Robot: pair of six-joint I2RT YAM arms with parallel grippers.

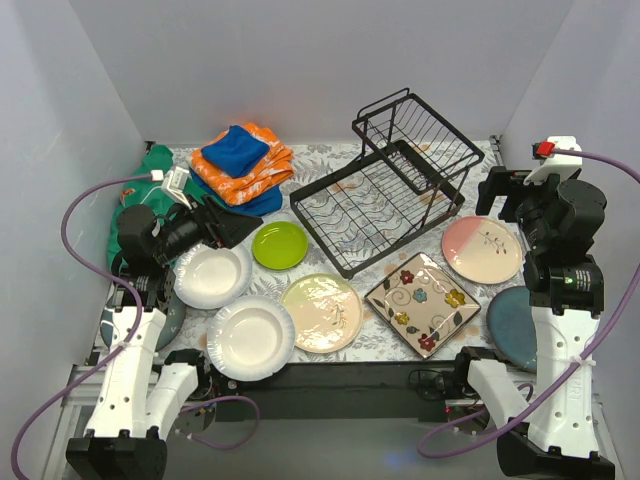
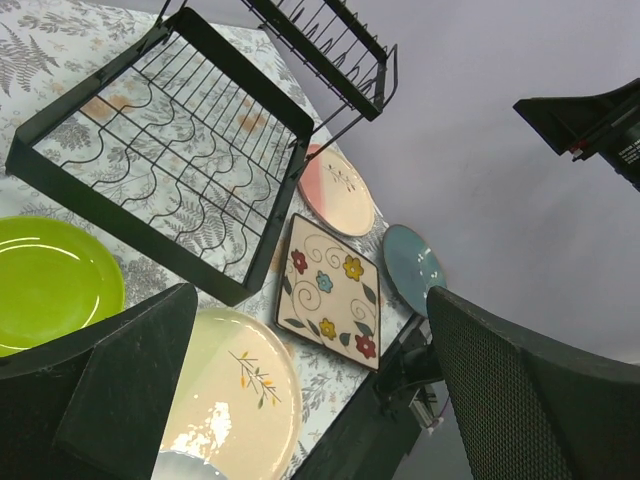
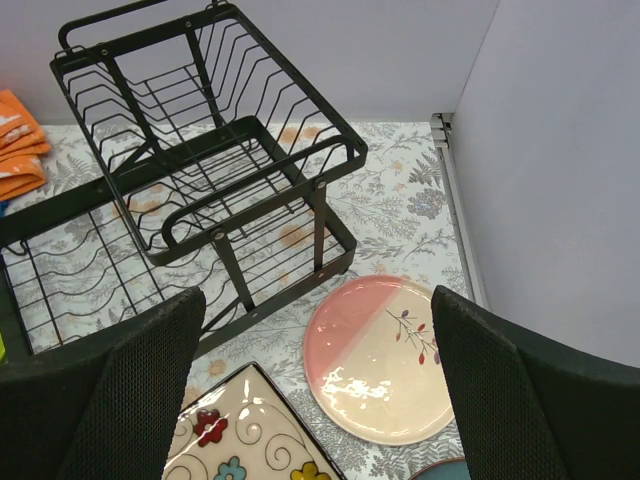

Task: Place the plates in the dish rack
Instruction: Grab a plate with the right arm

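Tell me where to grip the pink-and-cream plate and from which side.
Probably its right-hand rim, right gripper coming down at a slant: the pink-and-cream plate lies flat, and the dish rack and square flowered plate crowd its left edge.

The dish rack point(image 1: 385, 195) sits at the back of the surface point(image 1: 325, 157), cloths point(image 1: 240, 160) beside it. Plates point(image 1: 279, 245) lie flat in front.

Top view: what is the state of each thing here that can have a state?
Rack, upright, empty.
Plates, lying flat on the table, none loaded.
Left gripper, open, holding nothing.
Right gripper, open, holding nothing.
Cloths, folded, stacked.
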